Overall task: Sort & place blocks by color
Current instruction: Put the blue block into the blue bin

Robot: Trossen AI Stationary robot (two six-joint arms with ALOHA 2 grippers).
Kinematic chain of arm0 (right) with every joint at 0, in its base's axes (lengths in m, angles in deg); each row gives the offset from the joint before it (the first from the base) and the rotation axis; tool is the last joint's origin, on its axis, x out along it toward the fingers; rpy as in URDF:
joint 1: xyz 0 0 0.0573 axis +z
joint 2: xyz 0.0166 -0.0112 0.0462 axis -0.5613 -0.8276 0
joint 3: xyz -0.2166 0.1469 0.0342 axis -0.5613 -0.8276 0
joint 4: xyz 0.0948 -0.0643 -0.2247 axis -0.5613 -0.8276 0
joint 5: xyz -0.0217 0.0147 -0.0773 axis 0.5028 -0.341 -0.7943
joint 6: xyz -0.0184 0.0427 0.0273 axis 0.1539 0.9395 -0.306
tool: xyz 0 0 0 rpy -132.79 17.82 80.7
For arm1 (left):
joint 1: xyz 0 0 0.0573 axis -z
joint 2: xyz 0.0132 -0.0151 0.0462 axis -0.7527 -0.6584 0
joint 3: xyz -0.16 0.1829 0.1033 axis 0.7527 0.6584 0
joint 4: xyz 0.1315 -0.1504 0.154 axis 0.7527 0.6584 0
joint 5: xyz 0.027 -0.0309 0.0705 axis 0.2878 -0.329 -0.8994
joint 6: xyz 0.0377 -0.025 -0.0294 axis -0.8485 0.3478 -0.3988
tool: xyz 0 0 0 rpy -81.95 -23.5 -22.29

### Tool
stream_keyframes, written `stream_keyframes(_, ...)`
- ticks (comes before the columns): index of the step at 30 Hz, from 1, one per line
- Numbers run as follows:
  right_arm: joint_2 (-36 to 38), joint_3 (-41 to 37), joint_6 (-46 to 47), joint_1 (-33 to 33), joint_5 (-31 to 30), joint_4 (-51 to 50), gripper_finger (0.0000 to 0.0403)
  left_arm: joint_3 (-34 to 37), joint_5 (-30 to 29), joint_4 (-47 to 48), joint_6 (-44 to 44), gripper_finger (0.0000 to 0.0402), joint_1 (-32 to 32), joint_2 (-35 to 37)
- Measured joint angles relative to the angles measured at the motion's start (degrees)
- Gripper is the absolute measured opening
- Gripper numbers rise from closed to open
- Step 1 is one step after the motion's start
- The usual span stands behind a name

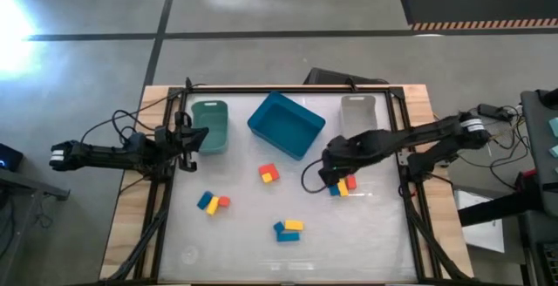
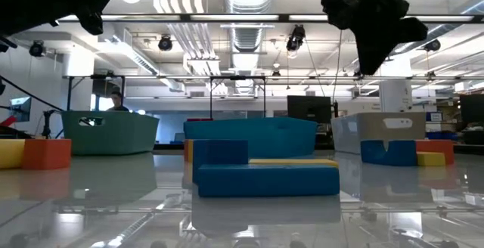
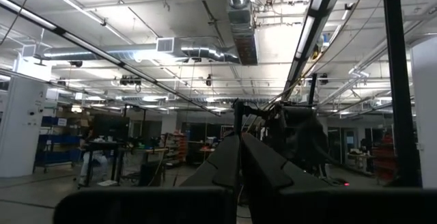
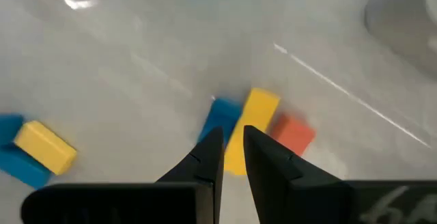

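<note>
Twelve-odd small blocks [image 1: 268, 173], red, yellow, blue, cubes, short bars

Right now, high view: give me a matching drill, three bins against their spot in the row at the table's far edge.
Things:
1. green bin
2. blue bin
3. grey bin

Places:
A. middle of the row
B. by the right arm, above the right gripper
C. next to the left gripper

Pairs: 1-C, 2-A, 3-B
</note>
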Motion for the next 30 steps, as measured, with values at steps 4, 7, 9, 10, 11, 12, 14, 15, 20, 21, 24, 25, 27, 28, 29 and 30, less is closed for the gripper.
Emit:
stream_keyframes(4, -5.2, 1.7, 2.9, 1.9, 2.8, -0.9, 0.0047, 0.0, 0.0, -0.1, 0.0, 0.0000, 0.0, 0.0)
stream_keyframes(7, -7.8, 2.2, 4.5, 2.8, 3.6, -0.8, 0.0047, 0.0, 0.0, -0.1, 0.0, 0.0000, 0.0, 0.0)
stream_keyframes(9, -9.5, 2.1, 5.5, 3.2, 3.7, -0.9, 0.0049, 0.0, 0.0, -0.3, 0.0, 0.0000, 0.0, 0.0)
stream_keyframes(10, -10.2, 2.1, 5.6, 3.3, 4.0, -0.8, 0.0052, 0.0, 0.0, -0.4, 0.0, 0.0000, 0.0, 0.1)
stream_keyframes(11, -10.9, 2.1, 5.7, 3.5, 4.1, -0.9, 0.0056, 0.0, 0.0, -0.6, 0.0, 0.0000, 0.0, 0.1)
stream_keyframes(12, -11.2, 2.1, 5.9, 3.5, 4.2, -0.8, 0.0061, 0.0, 0.0, -0.9, 0.0, 0.0000, 0.0, 0.1)
stream_keyframes(14, -12.0, 2.1, 6.9, 3.6, 5.1, -0.8, 0.0079, 0.0, 0.0, -0.9, 0.0, 0.0000, 0.0, 0.1)
stream_keyframes(15, -12.3, 2.1, 7.4, 3.6, 5.1, -0.7, 0.0090, 0.0, 0.0, -0.9, 0.0, 0.0000, 0.0, 0.1)
stream_keyframes(20, -13.9, 1.9, 8.6, 3.6, 5.1, -0.5, 0.0160, 0.0, 0.0, -0.9, 0.0, 0.0000, 0.0, 0.1)
stream_keyframes(21, -14.1, 1.7, 8.6, 3.6, 4.9, -0.3, 0.0174, 0.0, 0.0, -0.9, 0.0, 0.0000, 0.0, 0.1)
stream_keyframes(24, -15.3, 1.3, 8.7, 3.5, 3.9, 0.1, 0.0212, 0.0, 0.0, -0.9, 0.0, 0.0000, 0.0, 0.1)
stream_keyframes(25, -15.8, 1.1, 8.7, 3.5, 3.6, 0.1, 0.0222, 0.0, 0.0, -0.9, 0.0, 0.0000, 0.0, 0.1)
stream_keyframes(27, -16.6, 1.0, 8.5, 3.2, 3.6, 0.9, 0.0239, 0.0, 0.0, -0.9, 0.0, 0.0000, 0.0, 0.2)
stream_keyframes(28, -17.0, 1.0, 8.4, 3.1, 3.5, 1.1, 0.0246, 0.0, 0.0, -0.9, 0.0, 0.0000, 0.0, 0.2)
stream_keyframes(29, -17.5, 1.0, 8.0, 3.0, 3.4, 1.5, 0.0252, 0.0, 0.0, -0.9, 0.0, 0.0000, 0.0, 0.2)
stream_keyframes(30, -18.0, 1.0, 7.9, 2.9, 3.0, 1.5, 0.0257, 0.0, 0.0, -0.9, 0.0, 0.0000, 0.0, 0.2)
